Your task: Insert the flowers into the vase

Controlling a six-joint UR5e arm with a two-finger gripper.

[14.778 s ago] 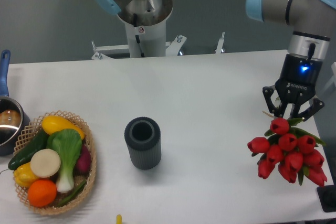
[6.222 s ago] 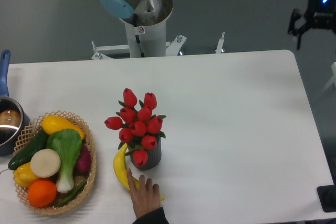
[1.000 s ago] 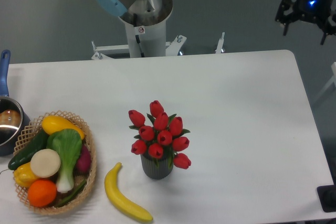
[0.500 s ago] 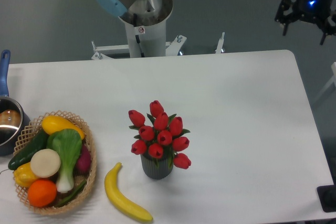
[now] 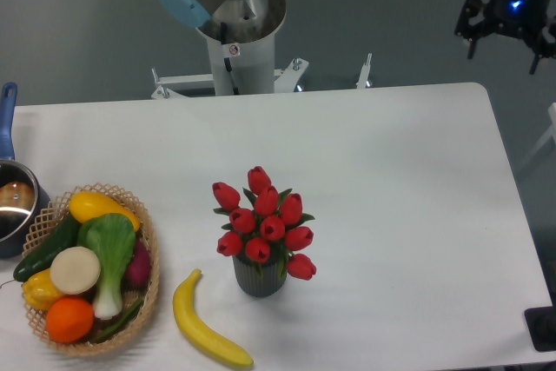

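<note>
A pot [image 5: 10,206] is cut off at the left edge of the worktop [image 5: 391,180]. Beside it, a wicker basket [image 5: 148,249] holds vegetables and fruit. A banana [image 5: 207,336] lies just left of the vase [image 5: 259,275], whose mouth is hidden by the flowers [image 5: 263,223] standing in it. Far off, top right, the jaws [image 5: 511,36] hang spread open and empty, partly cropped.

Tulip buds [image 5: 265,223]: about ten, one bunch
Vase [image 5: 258,277]: 1
Banana [image 5: 207,334]: 1
Wicker basket [image 5: 148,258]: 1
Pot [image 5: 12,206]: 1
Gripper [image 5: 508,36]: 1
</note>
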